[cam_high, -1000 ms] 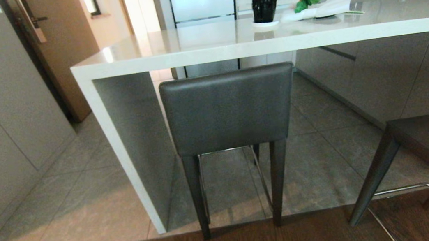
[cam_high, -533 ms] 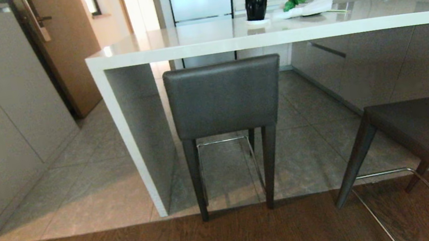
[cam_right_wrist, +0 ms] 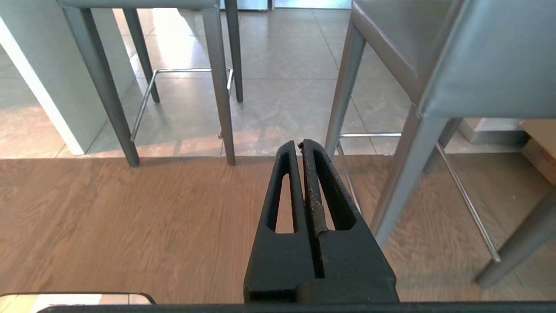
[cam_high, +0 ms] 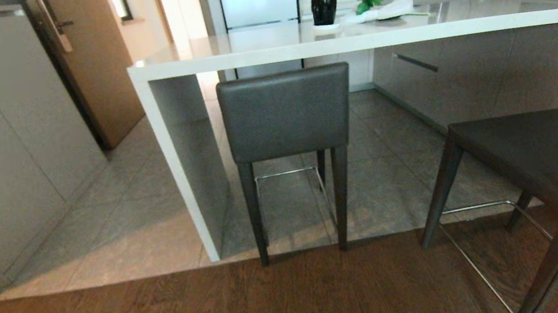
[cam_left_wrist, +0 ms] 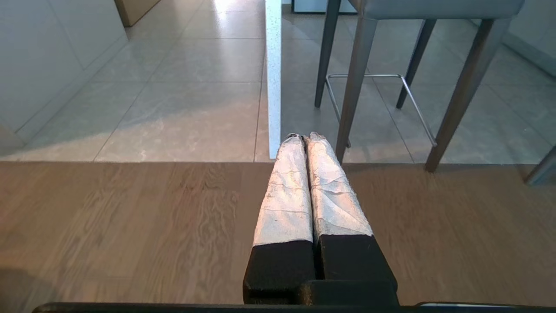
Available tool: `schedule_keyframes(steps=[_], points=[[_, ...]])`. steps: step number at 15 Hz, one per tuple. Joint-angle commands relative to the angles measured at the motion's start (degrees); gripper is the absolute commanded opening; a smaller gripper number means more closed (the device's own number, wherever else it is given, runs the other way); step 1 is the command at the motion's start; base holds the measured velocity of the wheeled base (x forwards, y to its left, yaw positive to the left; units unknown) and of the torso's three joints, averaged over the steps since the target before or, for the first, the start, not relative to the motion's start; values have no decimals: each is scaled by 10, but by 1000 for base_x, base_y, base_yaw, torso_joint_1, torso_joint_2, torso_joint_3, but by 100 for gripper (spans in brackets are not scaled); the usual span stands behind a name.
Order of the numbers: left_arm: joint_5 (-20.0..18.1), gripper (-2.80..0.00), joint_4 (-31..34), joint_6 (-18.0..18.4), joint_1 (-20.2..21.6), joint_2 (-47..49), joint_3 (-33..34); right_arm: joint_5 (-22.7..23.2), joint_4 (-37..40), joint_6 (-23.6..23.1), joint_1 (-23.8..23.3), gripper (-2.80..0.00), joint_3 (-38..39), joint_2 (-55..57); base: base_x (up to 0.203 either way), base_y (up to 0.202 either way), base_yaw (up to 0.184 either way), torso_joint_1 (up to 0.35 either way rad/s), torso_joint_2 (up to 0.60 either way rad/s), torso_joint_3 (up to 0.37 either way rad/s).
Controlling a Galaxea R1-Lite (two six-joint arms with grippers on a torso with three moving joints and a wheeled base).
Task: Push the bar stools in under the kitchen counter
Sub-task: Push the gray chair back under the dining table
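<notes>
White speckled stone kitchen counter point(cam_high: 350, 42) with one dark grey leather-backed bar stool point(cam_high: 287, 115) tucked under its left end, seat beneath the slab. A second matching stool point(cam_high: 531, 145) stands to the right, clear of the counter, on the wooden floor. Left gripper point(cam_left_wrist: 304, 138) and right gripper point(cam_right_wrist: 300, 145) hang low, fingers pressed together, grasping nothing.

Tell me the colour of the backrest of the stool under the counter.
Dark grey, plain. The backrest shows best in the head view.
</notes>
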Motion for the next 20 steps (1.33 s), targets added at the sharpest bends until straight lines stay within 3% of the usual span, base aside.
schedule_keyframes(steps=[1,8,20], points=[[0,-280,0,0,0,1,1,1,0,0,0,-280,0,1,0,0,0,0,0,0],[0,-280,0,0,0,1,1,0,0,-1,0,-280,0,1,1,-13,0,1,0,0],[0,-280,0,0,0,1,1,0,0,-1,0,-280,0,1,0,-191,2,1,0,2]])
